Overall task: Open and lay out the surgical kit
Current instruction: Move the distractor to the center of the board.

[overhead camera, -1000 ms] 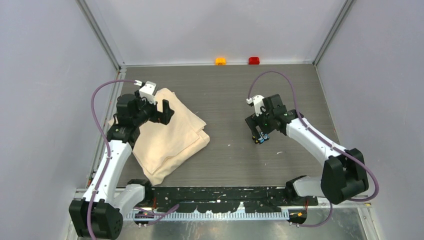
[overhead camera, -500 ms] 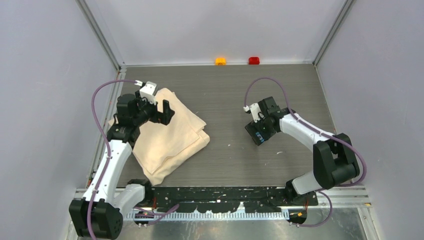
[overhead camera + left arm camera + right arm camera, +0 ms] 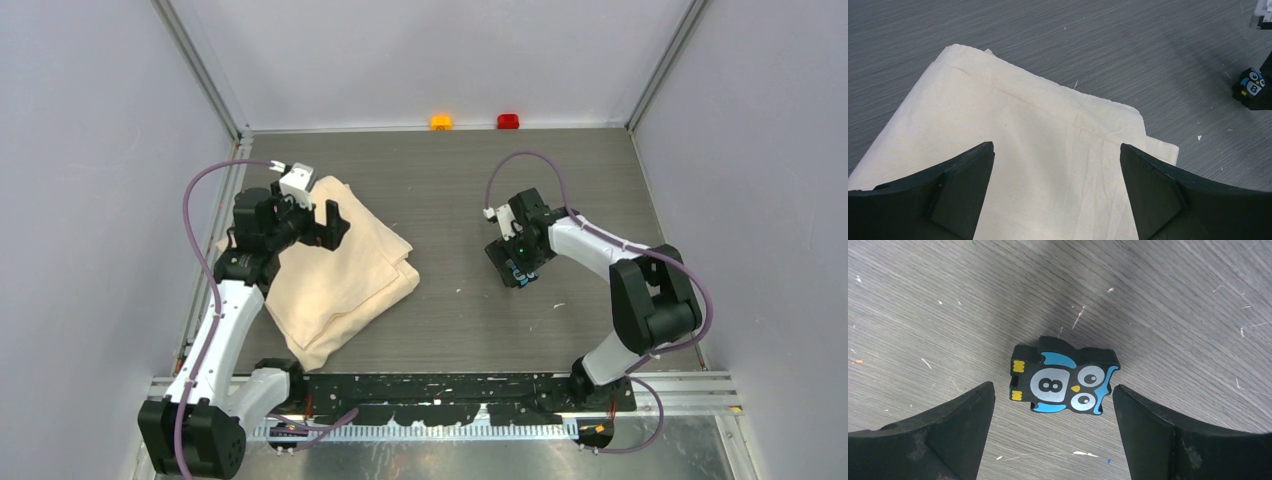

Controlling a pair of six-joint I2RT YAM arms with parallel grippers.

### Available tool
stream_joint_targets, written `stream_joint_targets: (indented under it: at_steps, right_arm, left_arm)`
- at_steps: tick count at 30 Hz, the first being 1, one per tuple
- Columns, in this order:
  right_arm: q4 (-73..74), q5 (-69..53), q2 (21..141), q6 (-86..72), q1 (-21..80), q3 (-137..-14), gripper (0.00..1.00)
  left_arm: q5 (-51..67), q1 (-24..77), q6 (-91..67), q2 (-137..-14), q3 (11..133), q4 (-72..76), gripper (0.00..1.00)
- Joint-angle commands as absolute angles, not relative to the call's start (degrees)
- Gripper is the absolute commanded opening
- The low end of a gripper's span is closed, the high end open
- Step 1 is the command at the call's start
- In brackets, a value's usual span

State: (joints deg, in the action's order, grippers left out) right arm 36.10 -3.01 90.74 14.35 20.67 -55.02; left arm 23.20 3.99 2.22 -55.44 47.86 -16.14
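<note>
Since a second ago my right arm (image 3: 600,252) is tucking its elbow inward, right gripper (image 3: 1050,400) gaping empty over a small black-and-blue owl block (image 3: 1064,382). Big folded beige cloth (image 3: 1013,115) is lying left on the grey counter (image 3: 450,180), directly beneath my left gripper (image 3: 1057,155), also gaping empty; its contents are staying hidden.

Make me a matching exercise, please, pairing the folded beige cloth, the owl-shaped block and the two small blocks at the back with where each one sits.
Things:
1. folded beige cloth
2. black-and-blue owl-shaped block marked 8
3. small orange block
4. small red block

Places:
A. table's far edge, right one of the pair
B. beneath the open left gripper
C. table's far edge, left one of the pair
D. on bare table beneath the open right gripper

Pairs: 1-B, 2-D, 3-C, 4-A
</note>
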Motion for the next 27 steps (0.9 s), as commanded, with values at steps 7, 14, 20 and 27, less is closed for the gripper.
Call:
stream_joint_targets:
  at_steps: [7,14,20,27]
  right_arm:
    - [36.54,-4.33,95.41,11.97,17.10,-60.13,0.84]
    - [37.31,-7.39,102.17,9.41,8.77,-68.34,0.59]
    - [36.30,-3.80,114.78,7.47,3.32,-84.01,0.51]
    - [39.16,3.13,132.66,5.37,0.79,-112.62,0.50]
  left_arm:
    - [24.41,3.69,2.81,-54.12,48.25,-14.41,1.00]
    - [24.48,3.70,2.80,-54.40,48.38,-14.46,1.00]
    - [24.83,3.69,2.72,-56.14,49.14,-14.50,1.00]
    - [24.56,3.71,3.24,-57.70,52.02,-18.10,1.00]
